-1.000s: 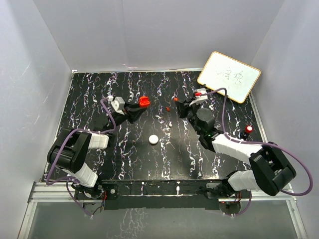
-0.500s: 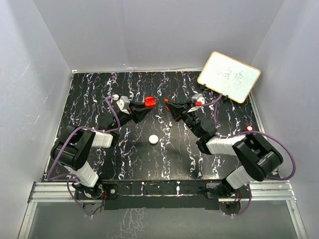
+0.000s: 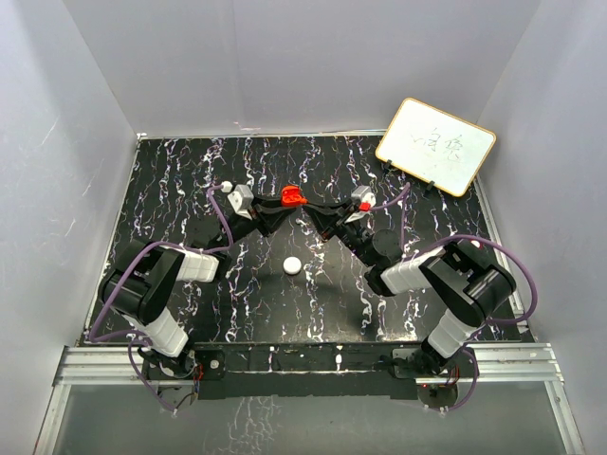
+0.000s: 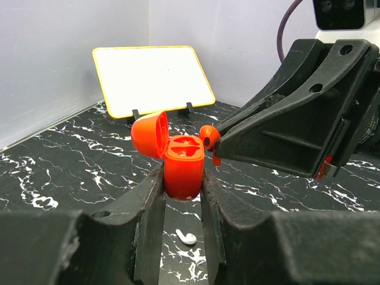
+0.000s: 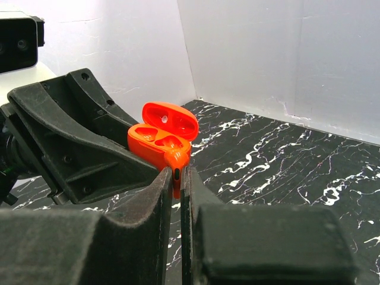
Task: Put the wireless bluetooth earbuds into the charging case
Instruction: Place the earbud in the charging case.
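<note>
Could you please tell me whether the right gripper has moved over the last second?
Yes. The right gripper, pinching an earbud, has swung left in the top view, away from the whiteboard, up to the open red case.

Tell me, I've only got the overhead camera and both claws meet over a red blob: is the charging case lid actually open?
Observer: Yes. The left wrist view shows the charging case gripped upright in the left claw, with its lid flipped back.
Operator: And the other arm, is it carrying anything?
Observer: The right claw is shut on one red earbud, held at the case's rim and not yet seated.
Operator: Are the wells free?
Observer: From the right wrist view, both wells look empty.
</note>
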Available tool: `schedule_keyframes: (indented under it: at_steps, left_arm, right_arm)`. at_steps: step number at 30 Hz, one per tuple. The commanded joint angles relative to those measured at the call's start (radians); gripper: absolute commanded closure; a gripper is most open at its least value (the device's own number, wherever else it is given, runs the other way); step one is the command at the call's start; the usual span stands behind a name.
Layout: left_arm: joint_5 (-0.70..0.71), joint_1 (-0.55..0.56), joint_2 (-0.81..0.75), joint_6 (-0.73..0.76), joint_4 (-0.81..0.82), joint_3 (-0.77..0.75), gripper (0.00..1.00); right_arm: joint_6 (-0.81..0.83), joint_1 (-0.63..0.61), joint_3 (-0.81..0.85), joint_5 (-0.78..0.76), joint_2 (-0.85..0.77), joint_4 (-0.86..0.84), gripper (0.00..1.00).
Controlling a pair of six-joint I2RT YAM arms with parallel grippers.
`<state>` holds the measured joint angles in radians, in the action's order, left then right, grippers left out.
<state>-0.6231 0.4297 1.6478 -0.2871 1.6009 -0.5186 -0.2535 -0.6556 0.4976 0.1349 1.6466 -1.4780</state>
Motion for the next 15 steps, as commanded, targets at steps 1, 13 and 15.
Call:
schedule_keyframes:
  at_steps: [1,13,15]
  left_arm:
    - [0.001,0.007,0.001,0.025,0.186,-0.030,1.00]
    - [0.031,0.009,0.021,0.028,0.187,-0.034,1.00]
    - [0.029,0.013,0.028,0.021,0.186,-0.040,1.00]
  right_arm:
    - [0.038,-0.010,0.032,-0.007,-0.023,-0.300,1.00]
    - [0.069,-0.031,0.026,-0.013,-0.070,-0.304,1.00]
    - [0.071,-0.033,0.033,-0.014,-0.067,-0.307,1.00]
